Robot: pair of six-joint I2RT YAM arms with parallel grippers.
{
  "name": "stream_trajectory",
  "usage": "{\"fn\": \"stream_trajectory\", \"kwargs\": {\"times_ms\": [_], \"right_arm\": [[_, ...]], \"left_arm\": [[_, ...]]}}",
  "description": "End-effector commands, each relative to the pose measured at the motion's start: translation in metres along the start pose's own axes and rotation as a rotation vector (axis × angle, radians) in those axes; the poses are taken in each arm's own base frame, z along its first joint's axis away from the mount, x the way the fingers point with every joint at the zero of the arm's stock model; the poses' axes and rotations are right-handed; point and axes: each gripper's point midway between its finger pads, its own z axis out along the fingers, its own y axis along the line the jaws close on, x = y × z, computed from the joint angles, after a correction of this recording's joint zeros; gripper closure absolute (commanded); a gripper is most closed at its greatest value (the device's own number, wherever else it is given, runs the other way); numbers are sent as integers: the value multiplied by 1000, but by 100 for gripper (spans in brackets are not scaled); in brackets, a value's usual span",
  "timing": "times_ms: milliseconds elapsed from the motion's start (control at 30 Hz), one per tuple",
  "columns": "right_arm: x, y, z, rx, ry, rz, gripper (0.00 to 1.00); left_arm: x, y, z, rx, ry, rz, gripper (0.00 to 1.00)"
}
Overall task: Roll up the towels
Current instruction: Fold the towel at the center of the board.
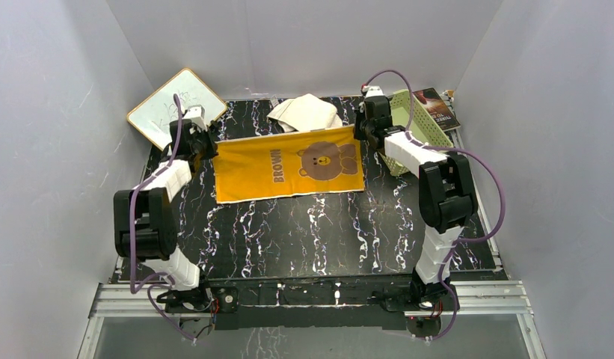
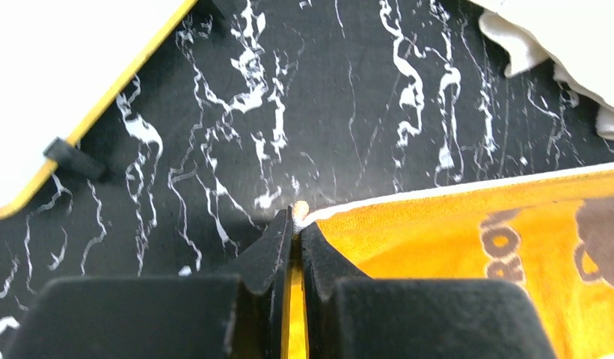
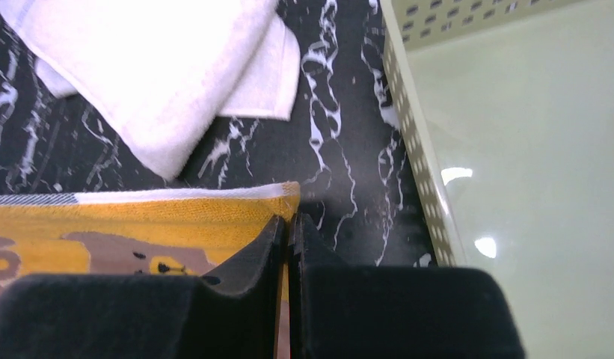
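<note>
Inside the left fingers (image 2: 268, 253) and right fingers (image 3: 260, 250), each clenching a far corner of the orange-yellow towel (image 1: 247, 176), the bite is looking shallow; uneven pulling could be slipping a corner or skewing the roll. Between them it is stretched, bear up, with its far edge held above the worktop (image 1: 304, 232); beyond, the cream-white towel (image 3: 161, 75) is lying folded.

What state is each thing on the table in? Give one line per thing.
Yellow towel: spread out, unrolled, both far corners pinched.
White towel: loosely folded, untouched.
Left hand: shut on yellow towel.
Right hand: shut on yellow towel.
Basket: visible part empty.
</note>
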Motion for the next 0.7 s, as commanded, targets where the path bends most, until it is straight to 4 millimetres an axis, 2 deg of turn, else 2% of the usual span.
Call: {"fn": "stream_trajectory", "kwargs": {"times_ms": [0,200,267,333,467,667], "right_arm": [[-7,-21,-15,71,-68,21,100],[25,-28,-31,92,-50,73,100],[29,-32,-41,109,-57,81,100],[38,-38,-47,139,-38,87,100],[61,-44,-58,158,0,96,100],[86,-43,-70,143,33,130,100]], "left_arm": [[-21,3,-30,-20,-141,-18,100],[15,7,-48,-75,-134,-84,100],[23,5,-54,-81,-144,-103,100],[44,5,-55,-96,-116,-120,100],[57,9,-65,-123,-134,-147,100],[69,17,-70,-172,-139,-173,100]]}}
